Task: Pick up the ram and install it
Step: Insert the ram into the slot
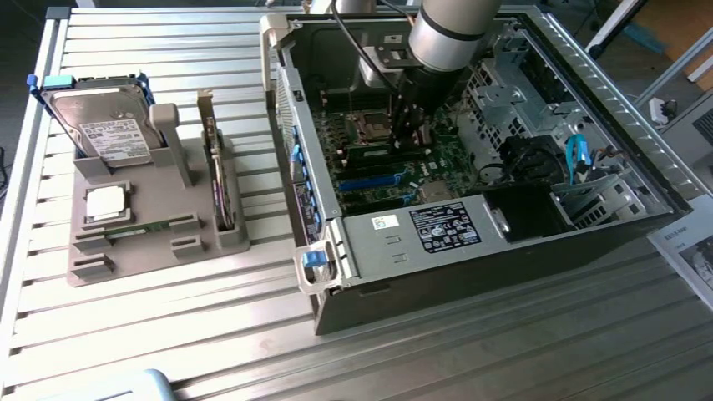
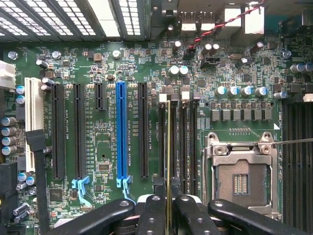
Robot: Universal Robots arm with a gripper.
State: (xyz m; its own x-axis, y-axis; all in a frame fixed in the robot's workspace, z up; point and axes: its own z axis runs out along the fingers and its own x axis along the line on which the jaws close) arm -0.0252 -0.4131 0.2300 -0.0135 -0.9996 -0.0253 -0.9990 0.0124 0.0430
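One half of the job looks done to us: the slim green circuit-board stick, the ram [image 2: 168,147], is off the table and in the arm's grasp. In the wrist view we see it edge-on as a thin pale line, pinched between the black fingers of the gripper [image 2: 169,203], which are pressed close against its two faces. It hangs lengthwise over the bank of black memory slots [image 2: 180,142], which lies between the long blue expansion slot [image 2: 121,129] and the empty, silver-framed CPU socket [image 2: 239,178] on the green motherboard [image 2: 102,147]. The stick seems lined up with one of the slots on the blue-slot side of the bank, though we cannot tell whether its lower edge has entered the slot or only hovers above it. In the exterior view the arm drops in from twelve o'clock, and the gripper sits at about ten o'clock of the middle of the open grey metal computer case [image 1: 624,113]. The grey plastic parts holder [image 1: 123,259], with its silver hard drive [image 1: 106,129], lies well apart at nine o'clock of the case on the slatted metal table [image 1: 446,351]. We judge that seating the stick fully and letting it go remain.
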